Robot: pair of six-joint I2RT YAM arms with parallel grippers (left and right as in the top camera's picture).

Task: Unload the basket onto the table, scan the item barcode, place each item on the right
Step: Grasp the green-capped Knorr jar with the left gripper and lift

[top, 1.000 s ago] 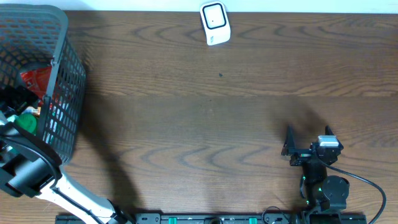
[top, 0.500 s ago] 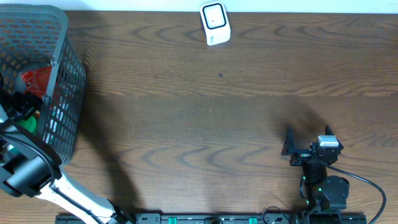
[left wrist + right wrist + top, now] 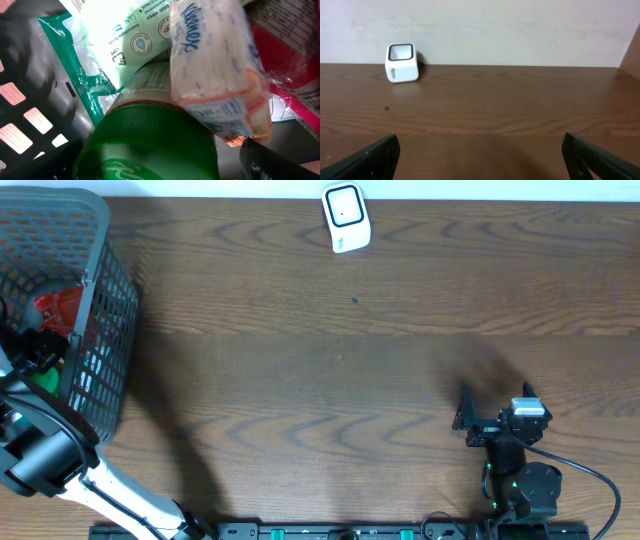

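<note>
- Overhead: a grey mesh basket [image 3: 105,330] sits at the left end of the table [image 3: 300,380]. The left arm reaches into it, and the basket wall partly screens the left gripper [image 3: 38,352].
- Overhead: one white scanner [image 3: 346,218] sits at the far edge, mid-table, well apart from the basket. The right gripper [image 3: 497,394] is near the front right, jaws wide, holding nothing.
- Left wrist: the items lie in the basket; four counted.
  - a green lid [image 3: 42,375] on a container with a printed label
  - a Kleenex tissue pack [image 3: 215,70] resting against that container
  - a green-and-white wipes pack [image 3: 120,45] beyond
  - a red packet [image 3: 55,310] at the right
- Left wrist: the lid lies between the wide-spread dark fingers [image 3: 280,160]. Cannot tell whether they touch it.
- Right wrist: the scanner, with its dark-framed window on top, stands by the wall [image 3: 520,30]. Bare wood lies between it and the wide-set fingers.
</note>
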